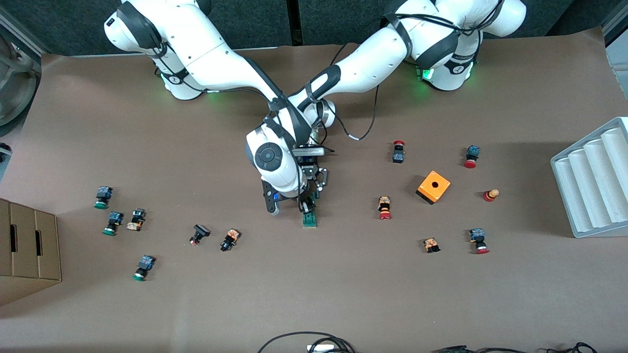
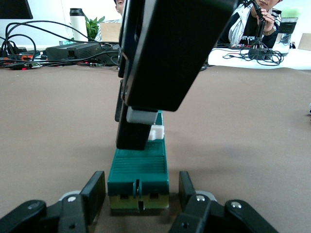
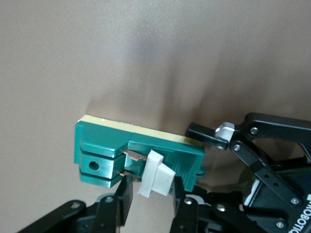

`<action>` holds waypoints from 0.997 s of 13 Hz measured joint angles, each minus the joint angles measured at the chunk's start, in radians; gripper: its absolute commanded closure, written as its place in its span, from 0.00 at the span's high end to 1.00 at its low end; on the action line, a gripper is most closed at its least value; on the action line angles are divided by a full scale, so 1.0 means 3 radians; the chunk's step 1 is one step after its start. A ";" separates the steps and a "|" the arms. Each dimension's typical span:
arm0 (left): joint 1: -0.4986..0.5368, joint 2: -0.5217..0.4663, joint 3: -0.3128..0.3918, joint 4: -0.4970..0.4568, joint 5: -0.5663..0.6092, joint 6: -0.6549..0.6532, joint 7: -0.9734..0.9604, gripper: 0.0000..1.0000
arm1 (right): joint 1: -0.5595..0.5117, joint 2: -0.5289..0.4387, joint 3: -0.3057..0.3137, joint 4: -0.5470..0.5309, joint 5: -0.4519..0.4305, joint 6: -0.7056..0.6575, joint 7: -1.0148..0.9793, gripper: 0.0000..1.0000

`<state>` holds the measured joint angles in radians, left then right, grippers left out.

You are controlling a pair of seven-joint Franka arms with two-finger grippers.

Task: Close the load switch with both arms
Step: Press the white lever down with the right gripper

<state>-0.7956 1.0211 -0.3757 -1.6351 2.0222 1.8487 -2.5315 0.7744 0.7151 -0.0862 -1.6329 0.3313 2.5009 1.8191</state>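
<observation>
The load switch (image 1: 309, 219), a dark-green block with a white piece, lies on the brown table near the middle. It also shows in the left wrist view (image 2: 138, 167) and the right wrist view (image 3: 167, 151). My left gripper (image 1: 311, 196) is low at the switch's end farther from the front camera. It is open (image 2: 142, 188), with a finger on each side of that end and a gap on both sides. My right gripper (image 1: 305, 207) comes down from above. It is open (image 3: 150, 194), with the white piece (image 3: 156, 178) between its fingers. It shows as a big black body in the left wrist view (image 2: 160, 58).
An orange cube with a hole (image 1: 433, 186) and several red-capped push-buttons (image 1: 384, 208) lie toward the left arm's end. Several green-capped push-buttons (image 1: 113, 223) lie toward the right arm's end. A cardboard box (image 1: 29, 245) and a white ridged tray (image 1: 593, 181) stand at the table's ends.
</observation>
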 measured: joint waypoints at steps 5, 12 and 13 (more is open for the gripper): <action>0.0000 0.0000 0.0000 0.0001 0.0000 0.0000 0.0000 0.68 | -0.0010 -0.0034 0.0000 -0.0008 0.0000 -0.0007 0.0001 0.38; -0.0002 0.0001 0.0000 0.0002 0.0000 0.0000 0.0000 0.67 | -0.0033 -0.0093 -0.0001 -0.0005 0.0000 -0.0064 0.0002 0.29; -0.0002 0.0001 0.0000 0.0002 0.0000 0.0000 0.0000 0.67 | -0.0036 -0.0102 0.0000 -0.0004 0.0001 -0.0070 0.0002 0.29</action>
<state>-0.7961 1.0214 -0.3757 -1.6345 2.0222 1.8487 -2.5316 0.7636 0.6845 -0.0863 -1.6340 0.3317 2.4798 1.8198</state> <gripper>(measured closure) 0.330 0.700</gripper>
